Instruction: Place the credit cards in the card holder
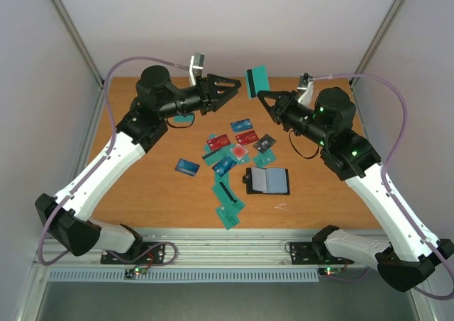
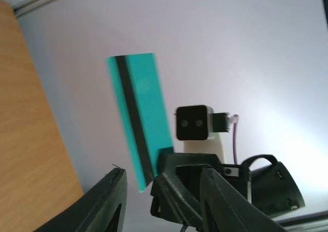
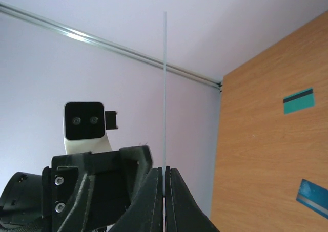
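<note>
**Top external view.** The right gripper (image 1: 261, 96) is clamped on the lower edge of a teal card (image 1: 255, 79), which stands upright in the air at upper centre. The left gripper (image 1: 239, 88) faces it from the left with jaws parted, gripping nothing. The other credit cards (image 1: 225, 166) are thin flat rectangles in teal, red, blue and dark grey, scattered at frame centre on the wood-grain table (image 1: 305, 207). The card holder (image 1: 267, 181), a black case with a grey-blue inside, lies opened flat just right of the scatter.

**Left wrist view.** The teal card has a smooth face with a black stripe along one long side. It slants through frame centre, its lower end pinched by the opposing black fingers.

**Right wrist view.** The card appears edge-on as a hairline rising from the closed fingers (image 3: 154, 201). Two cards lie flat on the table at the right edge.
</note>
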Robot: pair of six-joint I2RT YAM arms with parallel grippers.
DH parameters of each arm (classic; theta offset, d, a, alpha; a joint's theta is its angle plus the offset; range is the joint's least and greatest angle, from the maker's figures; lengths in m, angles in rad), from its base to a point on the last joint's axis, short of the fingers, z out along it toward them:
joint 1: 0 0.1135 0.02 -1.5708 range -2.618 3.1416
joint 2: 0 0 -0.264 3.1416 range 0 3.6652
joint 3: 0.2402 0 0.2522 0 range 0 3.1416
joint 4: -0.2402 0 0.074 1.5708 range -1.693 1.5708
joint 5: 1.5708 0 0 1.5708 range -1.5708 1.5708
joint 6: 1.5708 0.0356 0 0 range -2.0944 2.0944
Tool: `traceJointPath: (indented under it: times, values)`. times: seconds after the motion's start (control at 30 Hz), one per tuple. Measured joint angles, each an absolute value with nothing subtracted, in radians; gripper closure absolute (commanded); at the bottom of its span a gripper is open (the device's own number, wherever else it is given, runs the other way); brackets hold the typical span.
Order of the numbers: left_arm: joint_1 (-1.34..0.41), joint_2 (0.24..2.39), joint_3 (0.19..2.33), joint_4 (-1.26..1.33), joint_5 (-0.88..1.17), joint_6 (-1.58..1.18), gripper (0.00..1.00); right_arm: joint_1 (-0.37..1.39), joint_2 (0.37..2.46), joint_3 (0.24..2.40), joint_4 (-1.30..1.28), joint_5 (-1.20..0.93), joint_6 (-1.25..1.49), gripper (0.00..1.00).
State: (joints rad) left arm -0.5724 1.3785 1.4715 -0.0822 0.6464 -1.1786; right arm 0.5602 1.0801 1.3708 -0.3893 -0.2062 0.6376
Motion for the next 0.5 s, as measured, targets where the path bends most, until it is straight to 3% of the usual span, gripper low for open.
traceJointPath:
  times: [0.5]
  values:
    - [-0.572,1.412,1.437,0.076,0.674,-1.224,0.76,0.549,1.102,1.319,-0.232,-0.337,0.698,0.99]
